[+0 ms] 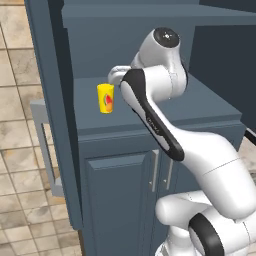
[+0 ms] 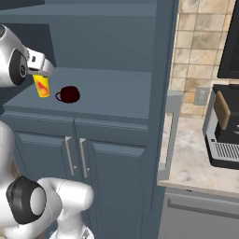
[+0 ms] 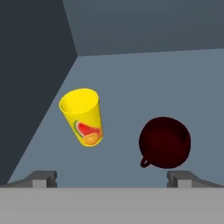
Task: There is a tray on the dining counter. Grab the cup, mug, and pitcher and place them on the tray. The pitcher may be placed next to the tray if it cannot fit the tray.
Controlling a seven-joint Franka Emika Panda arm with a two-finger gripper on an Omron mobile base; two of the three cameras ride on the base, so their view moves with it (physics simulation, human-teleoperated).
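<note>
The yellow cup [image 1: 105,98] [image 2: 42,87] [image 3: 83,117] with a fruit mark stands upright on the dark blue-grey cabinet shelf [image 1: 200,102]. The dark maroon mug [image 2: 70,94] [image 3: 165,142] sits just to its right, handle toward the cup in the right base view. My gripper [image 3: 113,177] hovers above and in front of both, open, with nothing between its fingertips [image 3: 43,177]. The cup lies toward the left finger and the mug toward the right one. The tray, the pitcher and the dining counter are out of view.
The shelf is a recess with a back wall and a left side wall [image 3: 30,78] close to the cup. Cabinet doors with handles [image 2: 74,156] are below. A beige worktop [image 2: 186,158] with a coffee machine [image 2: 224,126] is to the right.
</note>
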